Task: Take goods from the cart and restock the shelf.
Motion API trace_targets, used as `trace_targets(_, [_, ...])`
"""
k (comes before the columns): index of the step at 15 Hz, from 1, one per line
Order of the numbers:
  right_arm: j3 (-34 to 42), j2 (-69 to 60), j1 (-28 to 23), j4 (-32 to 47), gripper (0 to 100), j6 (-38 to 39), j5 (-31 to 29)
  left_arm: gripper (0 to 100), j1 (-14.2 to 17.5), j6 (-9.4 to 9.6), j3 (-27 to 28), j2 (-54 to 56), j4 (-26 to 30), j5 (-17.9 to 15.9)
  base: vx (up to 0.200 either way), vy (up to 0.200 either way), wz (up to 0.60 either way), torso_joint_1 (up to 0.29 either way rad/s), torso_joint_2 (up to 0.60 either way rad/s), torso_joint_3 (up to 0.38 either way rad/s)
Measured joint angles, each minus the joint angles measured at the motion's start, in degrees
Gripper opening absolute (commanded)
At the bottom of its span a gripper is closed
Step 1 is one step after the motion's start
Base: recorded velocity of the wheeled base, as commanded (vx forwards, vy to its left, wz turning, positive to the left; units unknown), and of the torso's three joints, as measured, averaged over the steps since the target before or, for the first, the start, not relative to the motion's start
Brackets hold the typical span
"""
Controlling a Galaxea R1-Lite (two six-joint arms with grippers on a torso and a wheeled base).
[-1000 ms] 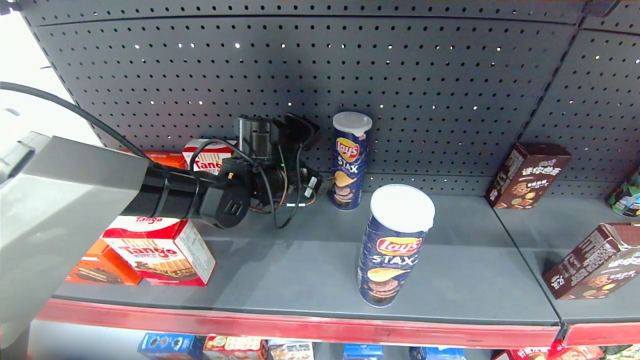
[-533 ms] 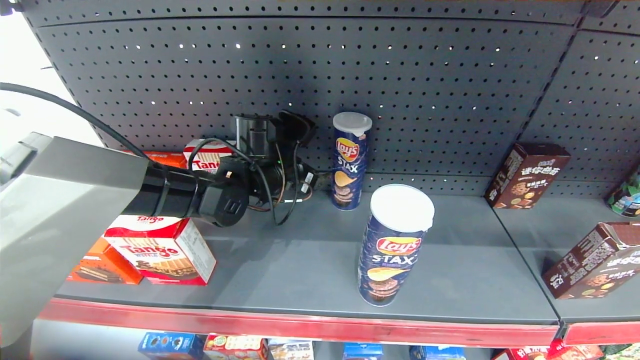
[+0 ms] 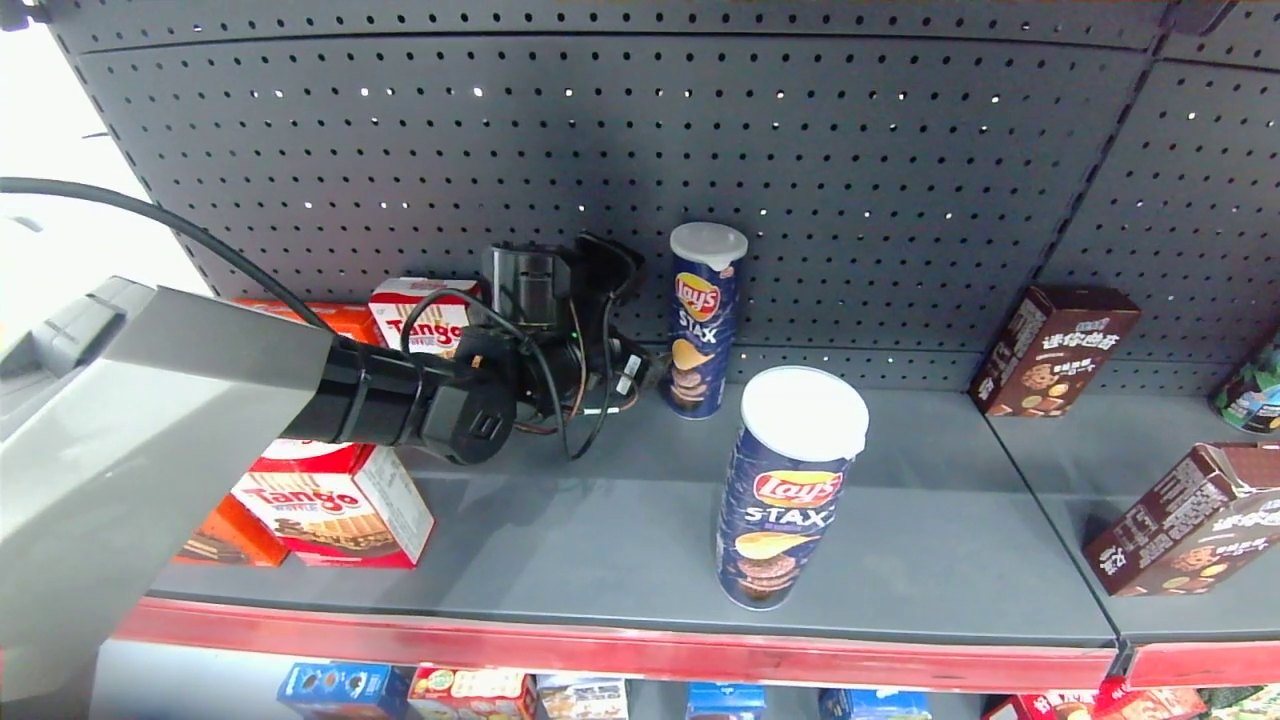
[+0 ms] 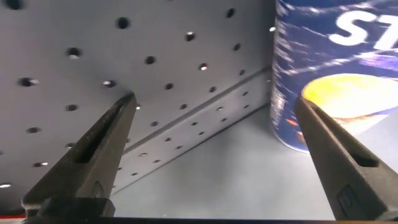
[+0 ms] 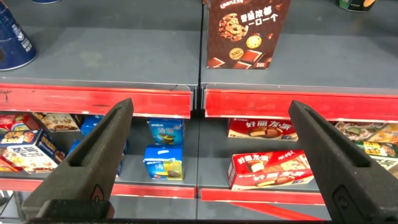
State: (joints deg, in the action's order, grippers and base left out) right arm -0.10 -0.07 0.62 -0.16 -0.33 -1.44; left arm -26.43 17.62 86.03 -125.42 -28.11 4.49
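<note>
Two dark blue chip cans with white lids stand upright on the grey shelf (image 3: 600, 520). One can (image 3: 703, 320) is at the back by the pegboard, the other (image 3: 790, 490) stands nearer the front edge. My left gripper (image 3: 645, 365) is low over the shelf just left of the back can. In the left wrist view it (image 4: 214, 102) is open with nothing between its fingers, and the back can (image 4: 336, 68) lies just outside one finger. My right gripper (image 5: 211, 106) is open and empty, in front of the shelf's red edge.
Red-and-white wafer boxes (image 3: 340, 500) and orange boxes (image 3: 225, 535) fill the shelf's left end under my left arm. Brown cookie boxes (image 3: 1060, 350) (image 3: 1190, 520) stand on the right section. The red shelf lip (image 3: 600, 650) runs along the front, with boxed goods (image 5: 165, 152) below.
My left arm has shifted slightly to the right, beside the back can. The back can has moved slightly to the right; the front can stands where it was.
</note>
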Motion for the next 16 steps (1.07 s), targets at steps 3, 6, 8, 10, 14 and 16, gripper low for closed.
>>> trace_targets(3, [0.0, 0.0, 0.0, 0.0, 100, 0.0, 0.0, 100, -1.2, -0.95, -0.3, 0.0, -0.1, 0.2, 0.0, 0.0, 0.0, 0.0, 0.0, 0.0])
trace_targets(6, [0.0, 0.0, 0.0, 0.0, 100, 0.0, 0.0, 100, -2.6, -1.19, -0.5, 0.4, -0.3, 1.0, 0.0, 0.0, 0.0, 0.0, 0.0, 0.0])
trace_targets(8, [0.0, 0.0, 0.0, 0.0, 100, 0.0, 0.0, 100, -3.3, -1.3, -1.3, 1.6, -1.2, 2.2, 0.0, 0.0, 0.0, 0.0, 0.0, 0.0])
trace_targets(10, [0.0, 0.0, 0.0, 0.0, 100, 0.0, 0.0, 100, -3.8, -1.56, -3.2, 3.8, -3.1, 5.7, 0.0, 0.0, 0.0, 0.0, 0.0, 0.0])
trace_targets(14, [0.0, 0.0, 0.0, 0.0, 100, 0.0, 0.0, 100, -3.4, -2.46, -6.8, 6.0, -5.9, 8.9, 0.0, 0.0, 0.0, 0.0, 0.0, 0.0])
trace_targets(16, [0.0, 0.0, 0.0, 0.0, 100, 0.0, 0.0, 100, -3.3, -2.38, -7.0, 6.1, -6.1, 10.5, 0.0, 0.0, 0.0, 0.0, 0.0, 0.0])
